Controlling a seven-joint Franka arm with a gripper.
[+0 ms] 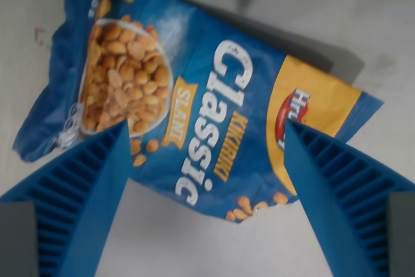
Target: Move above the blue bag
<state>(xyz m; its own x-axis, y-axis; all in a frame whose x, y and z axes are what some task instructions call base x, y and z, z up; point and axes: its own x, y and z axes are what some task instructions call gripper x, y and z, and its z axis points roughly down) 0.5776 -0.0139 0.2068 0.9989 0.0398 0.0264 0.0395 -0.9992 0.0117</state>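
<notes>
— Surface?
— Pale grey tabletop point(363, 24), matte, faintly scuffed; small reddish mark near the wrist view's upper left. Dark soft shadow along the upper edge, centre right.

— Task item, location?
— Blue bag point(194, 89), lying flat on the tabletop, filling most of the frame from upper left down to centre right. Positioned directly beneath the camera, between and partly behind the two fingers. Crinkled foil, glare across the top edge. Printed side up, lettering turned sideways: "Classic" in large white type, "SLANÉ" on a yellow ribbon, though the last letter is blurred. Picture of a bowl of peanuts toward the wrist view's left, yellow panel with a red logo toward the right.

— Pincer?
— Pincer point(204, 134) spread wide, nothing held. Ribbed blue fingers point(84, 186) entering from both lower corners, tips overlapping the bag's lower edge in view. Contact with the bag: cannot tell from this angle.
</notes>
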